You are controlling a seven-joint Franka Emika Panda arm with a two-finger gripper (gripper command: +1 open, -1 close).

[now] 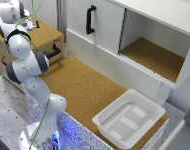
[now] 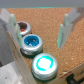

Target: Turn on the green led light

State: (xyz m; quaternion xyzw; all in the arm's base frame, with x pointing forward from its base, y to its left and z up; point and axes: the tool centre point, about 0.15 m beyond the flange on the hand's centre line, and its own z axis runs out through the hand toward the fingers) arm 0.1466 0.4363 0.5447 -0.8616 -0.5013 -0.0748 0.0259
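Jaws standing spread over the cork-topped table [image 2: 45, 20]; round metal-rimmed green button [image 2: 44, 64] glowing, beside the round blue button [image 2: 31, 43] and round red button [image 2: 23, 27]; lowering straight, keeping one fingertip [image 2: 64, 36] off blue, seems best.

3 buttons [image 2: 31, 44] | green LED [image 2: 44, 64] lit (nearest) | pincer [image 2: 38, 26] open

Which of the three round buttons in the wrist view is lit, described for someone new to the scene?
On the cork surface a row of three round buttons runs along a wooden edge. The lit button sits at one end, beside the blue button; it alone glows bright green-white, while the red button lies at the far end.
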